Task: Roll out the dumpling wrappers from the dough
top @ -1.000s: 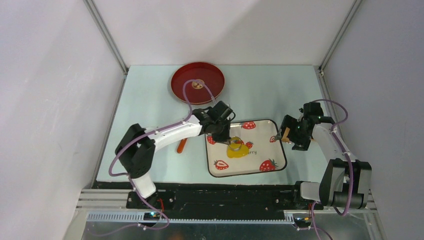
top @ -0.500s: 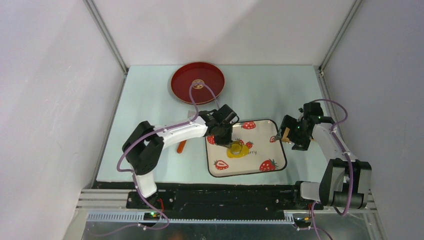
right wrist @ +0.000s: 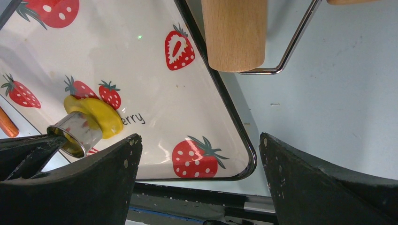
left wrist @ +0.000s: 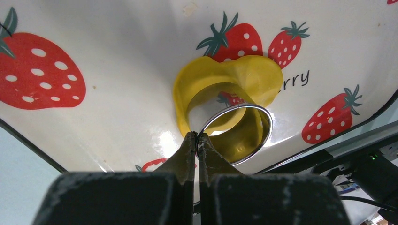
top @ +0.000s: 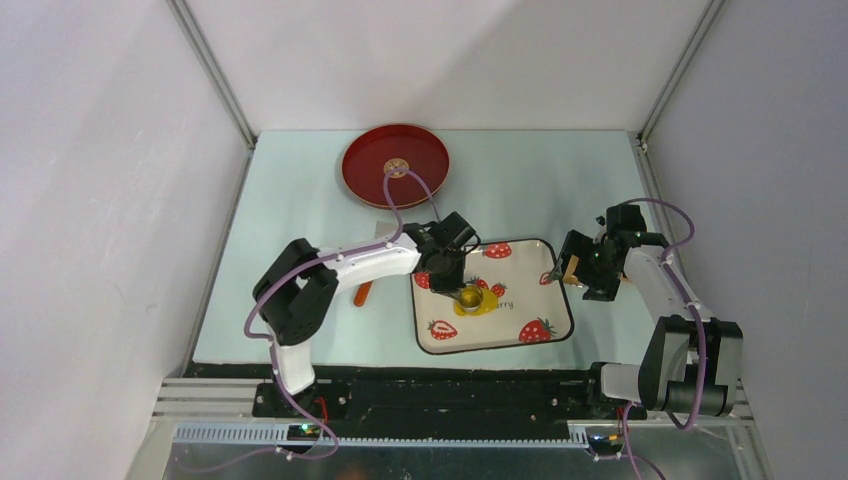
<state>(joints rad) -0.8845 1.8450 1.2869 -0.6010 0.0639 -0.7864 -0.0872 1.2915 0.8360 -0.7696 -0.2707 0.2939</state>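
On the strawberry tray's (top: 490, 330) middle: soft, glossy yellow dough (left wrist: 244, 75), irregular, lying flat under a thin shiny metal ring cutter (right wrist: 77, 132). Pinched at its rim by the pressed-together left jaws. Just off the tray's right edge, spread-wide right jaws beside a smooth cylindrical wooden roller (right wrist: 234, 33).

Metal ring (right wrist: 77, 132) against yellow dough (right wrist: 104, 118), strawberry tray (right wrist: 155, 89), wooden roller (right wrist: 234, 33) beside it

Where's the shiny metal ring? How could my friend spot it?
Find the white tray with painted strawberries. On it lies a yellow dough patch, and the ring sits against that dough, pinched by the left end effector. It is the only shiny, hollow metal thing on the tray.
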